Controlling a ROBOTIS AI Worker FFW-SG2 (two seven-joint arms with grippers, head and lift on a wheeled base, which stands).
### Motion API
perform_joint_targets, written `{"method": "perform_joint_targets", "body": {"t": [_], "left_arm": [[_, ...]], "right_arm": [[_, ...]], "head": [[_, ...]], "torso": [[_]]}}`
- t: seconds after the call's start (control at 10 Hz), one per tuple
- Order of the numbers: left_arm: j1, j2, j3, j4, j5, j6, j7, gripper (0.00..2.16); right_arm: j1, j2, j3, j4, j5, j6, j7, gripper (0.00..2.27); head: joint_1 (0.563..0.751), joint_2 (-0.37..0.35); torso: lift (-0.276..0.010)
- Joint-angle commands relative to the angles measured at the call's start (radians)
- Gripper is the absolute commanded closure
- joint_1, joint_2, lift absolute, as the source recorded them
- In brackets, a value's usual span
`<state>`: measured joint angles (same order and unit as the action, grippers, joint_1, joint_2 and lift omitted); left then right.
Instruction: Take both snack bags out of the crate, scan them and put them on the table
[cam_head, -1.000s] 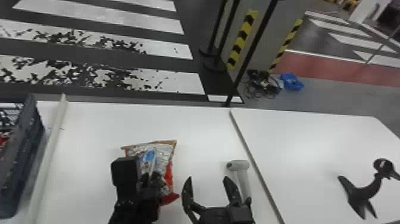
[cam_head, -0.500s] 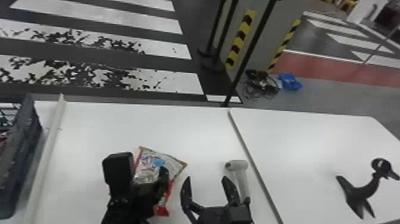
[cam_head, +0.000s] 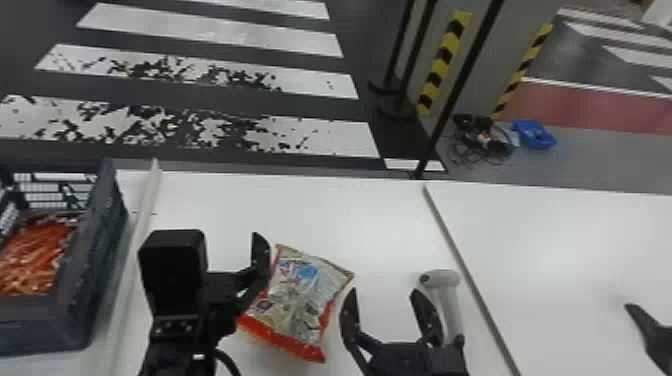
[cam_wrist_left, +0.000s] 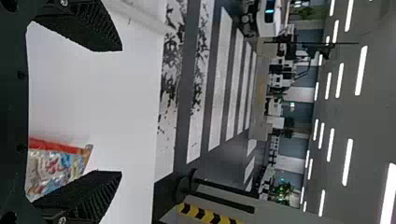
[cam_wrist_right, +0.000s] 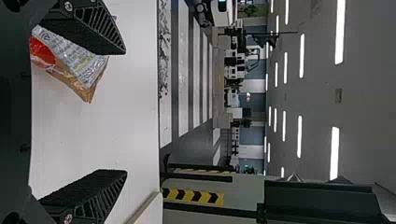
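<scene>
My left gripper (cam_head: 220, 292) stands open above the table, left of a snack bag (cam_head: 300, 295). The bag lies slanted on the white table (cam_head: 300, 205), its printed silver side up and red edge toward me. In the left wrist view nothing is held between the fingers of the gripper (cam_wrist_left: 121, 110); the bag (cam_wrist_left: 56, 168) shows near one finger. Right of the bag, my right gripper (cam_head: 385, 296) is open; its wrist view has the gripper (cam_wrist_right: 125, 112) with nothing gripped. Beside it lies the white scanner (cam_head: 450, 305). Another snack bag, red-orange (cam_head: 32, 257), lies in the crate (cam_head: 95, 275).
A raised white strip (cam_head: 132, 255) runs between crate and bag. Right of the scanner is a grey seam (cam_head: 465, 265) in the tabletop. A dark curved object (cam_head: 650, 330) is at the right edge. Black poles (cam_head: 457, 95) stand beyond the table.
The head view has turned left, bringing more of the crate in. My left gripper has moved left, away from the bag. The bag has turned from its earlier angle. The right gripper stays open by the scanner.
</scene>
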<state>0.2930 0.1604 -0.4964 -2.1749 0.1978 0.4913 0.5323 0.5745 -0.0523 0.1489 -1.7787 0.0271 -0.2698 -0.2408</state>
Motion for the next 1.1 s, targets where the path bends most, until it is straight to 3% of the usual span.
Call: {"method": "perform_joint_targets", "body": {"t": [0.0, 0.2, 0.3, 0.5, 0.6, 0.8, 0.9, 1.0], "left_arm": [[0.040, 0.047, 0.056, -0.054, -0.074, -0.032, -0.022, 0.05], [0.101, 0.096, 0.153, -0.065, -0.106, -0.188, -0.114, 0.05], [0.144, 0.114, 0.217, -0.062, -0.110, -0.286, -0.190, 0.08], [0.252, 0.130, 0.364, -0.045, -0.104, -0.504, -0.365, 0.08], [0.299, 0.130, 0.444, -0.034, -0.069, -0.587, -0.445, 0.08], [0.348, 0.128, 0.559, -0.011, 0.006, -0.630, -0.597, 0.08], [0.364, 0.116, 0.616, 0.010, 0.049, -0.642, -0.696, 0.08], [0.371, 0.103, 0.651, 0.027, 0.077, -0.642, -0.767, 0.08]], "right_arm": [[-0.008, 0.000, 0.012, -0.002, 0.005, -0.001, 0.000, 0.09], [-0.013, -0.001, 0.034, -0.007, 0.007, -0.001, 0.002, 0.09], [-0.015, -0.001, 0.041, -0.016, 0.008, 0.002, 0.002, 0.10], [-0.021, -0.001, 0.058, -0.025, 0.008, 0.030, 0.006, 0.13], [-0.024, -0.001, 0.067, -0.025, 0.008, 0.033, 0.008, 0.14], [-0.032, -0.001, 0.089, -0.028, 0.011, 0.042, 0.014, 0.22], [-0.033, -0.001, 0.098, -0.033, 0.020, 0.048, 0.032, 0.41], [-0.033, -0.001, 0.107, -0.042, 0.030, 0.057, 0.048, 0.76]], "head": [[0.695, -0.201], [0.695, -0.121], [0.695, -0.083], [0.695, -0.035], [0.695, -0.008], [0.695, 0.075], [0.695, 0.091], [0.695, 0.121]], "torso": [[-0.092], [-0.092], [-0.092], [-0.092], [-0.092], [-0.092], [-0.092], [-0.092]]}}
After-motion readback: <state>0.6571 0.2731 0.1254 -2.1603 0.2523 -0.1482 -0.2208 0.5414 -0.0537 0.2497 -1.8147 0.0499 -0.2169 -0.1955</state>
